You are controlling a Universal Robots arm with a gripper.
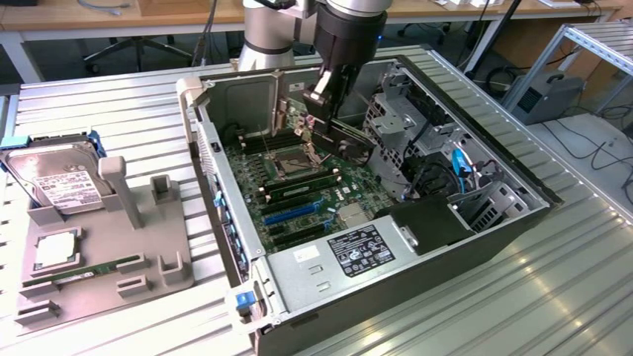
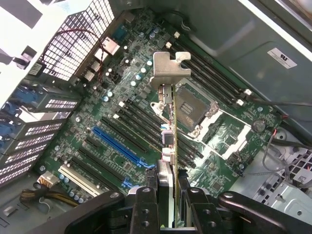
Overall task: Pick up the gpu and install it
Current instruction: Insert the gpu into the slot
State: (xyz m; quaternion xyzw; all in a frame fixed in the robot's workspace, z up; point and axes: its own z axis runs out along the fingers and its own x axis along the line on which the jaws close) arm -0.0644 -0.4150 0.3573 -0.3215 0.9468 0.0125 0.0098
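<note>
Gpu (image 2: 168,122) (edge-on) over motherboard (image 2: 229,141) inside case (image 1: 475,248)

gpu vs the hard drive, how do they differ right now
The gpu is clamped in the gripper over the motherboard inside the open case. The hard drive rests in the grey holder outside it, on the exterior view's left. The gpu is a thin card held on edge, with a silvery end bracket. The hard drive is a boxy block lying tilted, white label up. Shared: neither looks mounted in the case.
</note>
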